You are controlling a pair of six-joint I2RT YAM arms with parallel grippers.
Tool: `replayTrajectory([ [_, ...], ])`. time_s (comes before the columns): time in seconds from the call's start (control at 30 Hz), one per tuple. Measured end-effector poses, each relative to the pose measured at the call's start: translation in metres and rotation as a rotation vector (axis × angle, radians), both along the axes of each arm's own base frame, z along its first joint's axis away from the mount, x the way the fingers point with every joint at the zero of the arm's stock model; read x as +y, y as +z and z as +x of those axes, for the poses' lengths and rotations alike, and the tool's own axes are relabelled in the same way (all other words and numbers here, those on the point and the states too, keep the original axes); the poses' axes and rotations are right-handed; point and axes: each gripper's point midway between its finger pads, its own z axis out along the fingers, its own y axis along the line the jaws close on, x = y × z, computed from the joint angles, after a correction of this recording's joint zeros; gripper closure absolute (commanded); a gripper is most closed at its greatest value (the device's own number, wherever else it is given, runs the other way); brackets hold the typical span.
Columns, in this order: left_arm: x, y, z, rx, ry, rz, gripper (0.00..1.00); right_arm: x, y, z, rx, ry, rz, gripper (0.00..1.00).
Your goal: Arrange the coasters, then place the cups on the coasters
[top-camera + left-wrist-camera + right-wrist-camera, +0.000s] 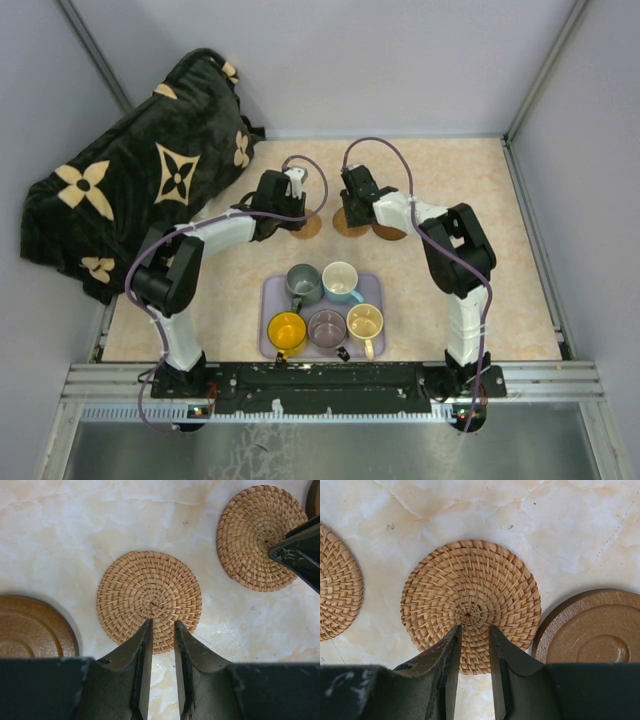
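Two woven tan coasters lie side by side at the table's middle. My left gripper [163,625] hovers over the near edge of the left one [149,595], its jaws almost together with only a thin slit and nothing between them. My right gripper [475,627] stands the same way over the right woven coaster [470,595]. A dark wooden coaster [30,627] lies left of the pair, and a brown one [592,630] right of it. The cups stand in the tray: grey-green [302,283], light blue [341,281], yellow [287,331], purple [326,327], cream [365,322].
The lavender tray [268,300] sits between the arm bases and the coasters. A black blanket with tan flowers [140,180] is heaped at the back left, close to my left arm. Walls and metal posts close in the table's back and sides.
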Motion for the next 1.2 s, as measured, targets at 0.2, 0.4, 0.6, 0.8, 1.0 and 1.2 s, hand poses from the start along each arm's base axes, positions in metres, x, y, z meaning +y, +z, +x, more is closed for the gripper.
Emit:
replayTrajectory([
  [0.2, -0.004, -0.014, -0.004, 0.038, -0.013, -0.006, 0.71, 0.002, 0.0, 0.0, 0.004, 0.005, 0.01, 0.71],
  [0.4, -0.006, -0.029, -0.007, 0.073, -0.013, -0.005, 0.7, 0.008, 0.0, 0.001, 0.001, 0.02, 0.039, 0.72],
  [0.6, -0.011, -0.029, -0.001, 0.061, -0.011, -0.016, 0.7, 0.013, 0.001, 0.002, 0.002, 0.036, 0.064, 0.72],
  [0.8, -0.012, -0.029, 0.005, 0.054, -0.003, -0.015, 0.7, 0.015, 0.0, 0.001, 0.008, 0.037, 0.079, 0.73],
  [1.0, -0.01, -0.029, 0.008, 0.048, 0.014, -0.003, 0.7, 0.015, 0.0, 0.001, 0.01, 0.04, 0.083, 0.73],
  [1.2, -0.007, -0.029, 0.009, 0.044, 0.025, 0.007, 0.68, 0.015, 0.001, 0.002, 0.01, 0.04, 0.081, 0.73],
])
